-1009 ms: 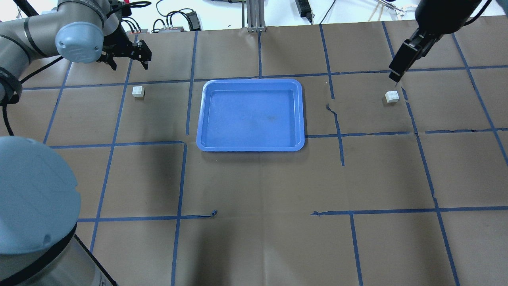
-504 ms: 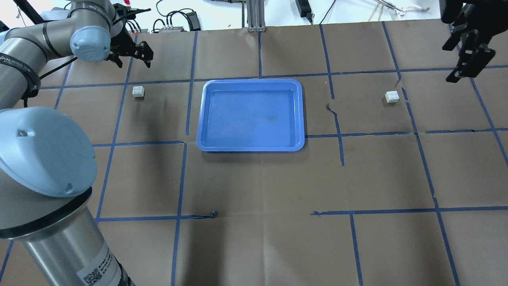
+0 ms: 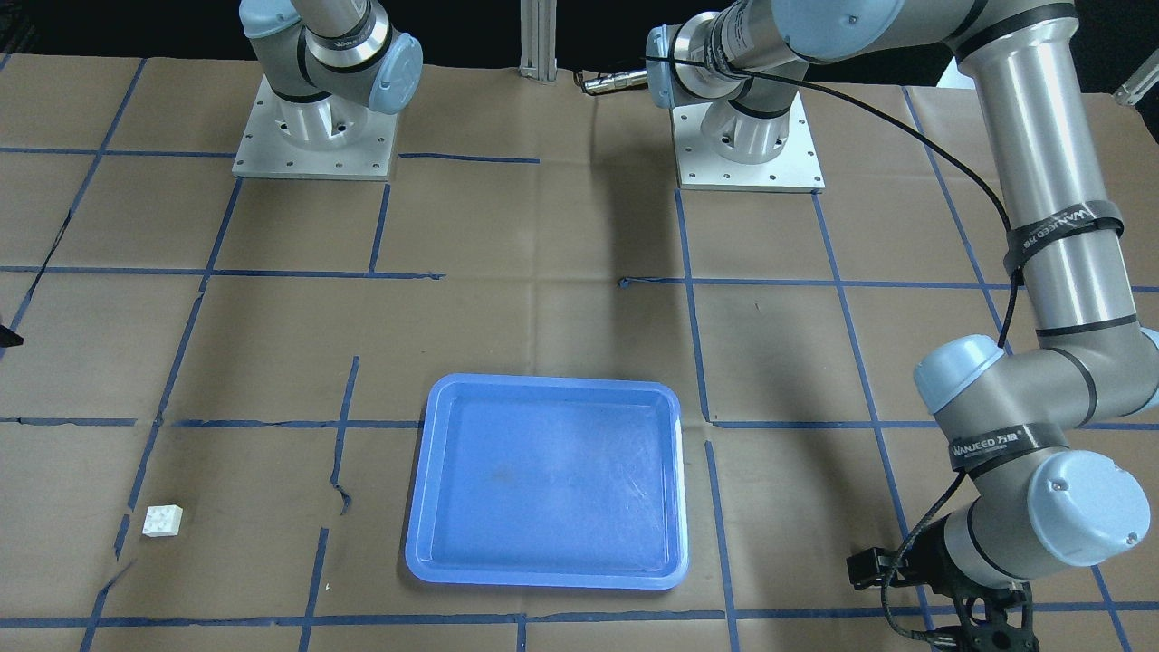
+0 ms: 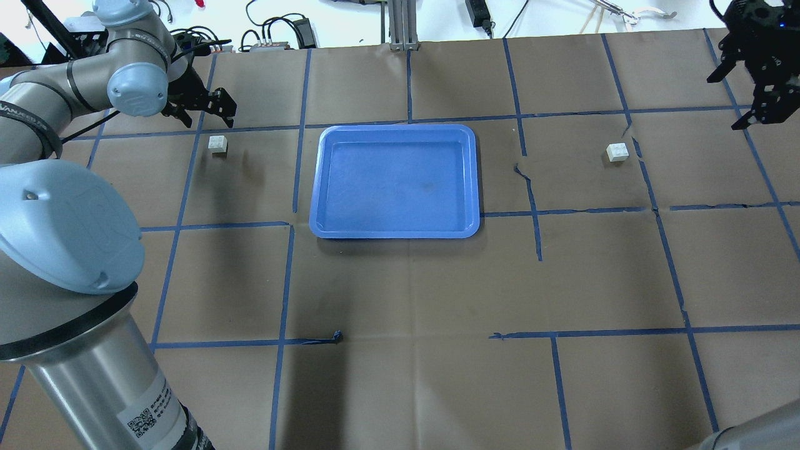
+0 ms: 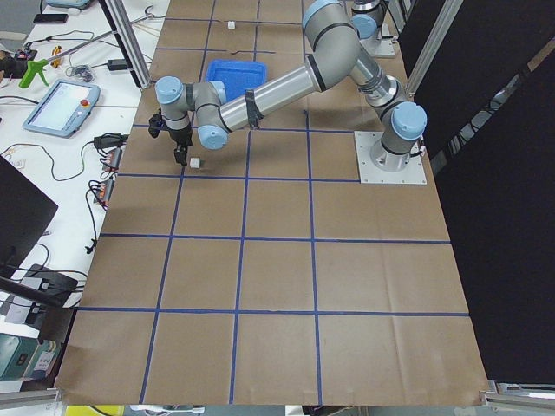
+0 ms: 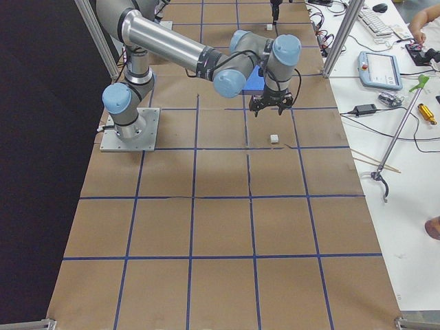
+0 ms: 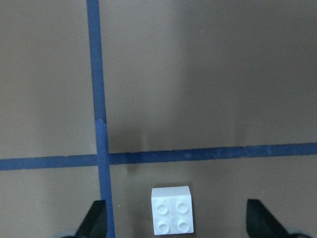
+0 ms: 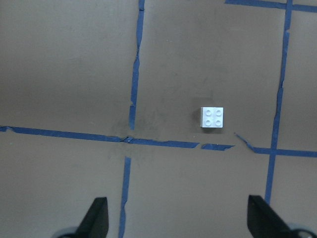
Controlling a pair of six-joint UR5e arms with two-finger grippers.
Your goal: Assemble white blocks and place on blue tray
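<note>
Two white blocks lie on the brown table on either side of the blue tray (image 4: 395, 187). The left block (image 4: 217, 144) sits just below my left gripper (image 4: 203, 115), which is open and empty. In the left wrist view this block (image 7: 172, 216) lies between the two fingers (image 7: 96, 220). The right block (image 4: 617, 152) lies apart from my right gripper (image 4: 725, 103), which is open, empty and off to its right. The right wrist view shows this block (image 8: 212, 117) well ahead of the fingers (image 8: 262, 218). The front view shows only the right block (image 3: 162, 520).
Blue tape lines grid the brown paper, torn near the right block (image 4: 631, 131). Cables and power bricks (image 4: 275, 34) lie beyond the table's far edge. The left arm's big elbow (image 4: 62, 231) fills the overhead view's near left.
My right gripper has swung from just above the right block to the far right. My left gripper has moved a little closer to the left block. Neither block has moved.
</note>
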